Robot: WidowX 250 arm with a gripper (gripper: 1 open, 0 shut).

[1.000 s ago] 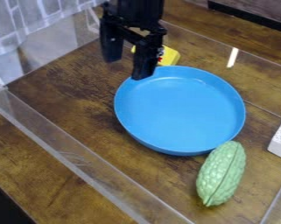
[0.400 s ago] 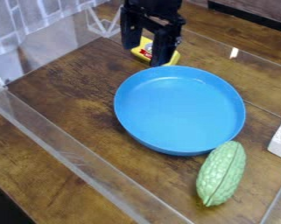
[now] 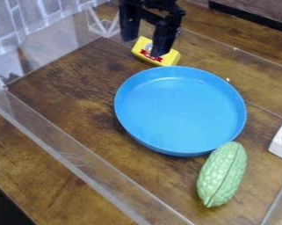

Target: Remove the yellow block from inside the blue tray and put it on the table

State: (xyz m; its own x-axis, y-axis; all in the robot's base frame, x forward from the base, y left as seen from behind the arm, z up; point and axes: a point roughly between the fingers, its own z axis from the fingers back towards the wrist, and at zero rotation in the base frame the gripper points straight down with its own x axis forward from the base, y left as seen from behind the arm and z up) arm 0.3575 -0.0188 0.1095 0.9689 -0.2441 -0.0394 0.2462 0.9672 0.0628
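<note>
The yellow block [image 3: 156, 57] lies flat on the table [image 3: 73, 88], just past the far left rim of the blue tray [image 3: 184, 110] and outside it. The tray's inside holds nothing. My black gripper [image 3: 148, 41] hangs over the block's far side, pointing down. It is open, its two fingers stand wide apart with nothing between them, and one finger's tip is close to the block's top edge in the picture.
A bumpy green gourd [image 3: 221, 173] lies beside the tray's near right rim. A white object [image 3: 281, 139] shows at the right edge. A clear plastic wall [image 3: 55, 149] runs along the table's front and left sides.
The open gripper has moved away toward the back of the table. It covered the yellow block before, and most of the block now shows. The block, tray and gourd have stayed put.
</note>
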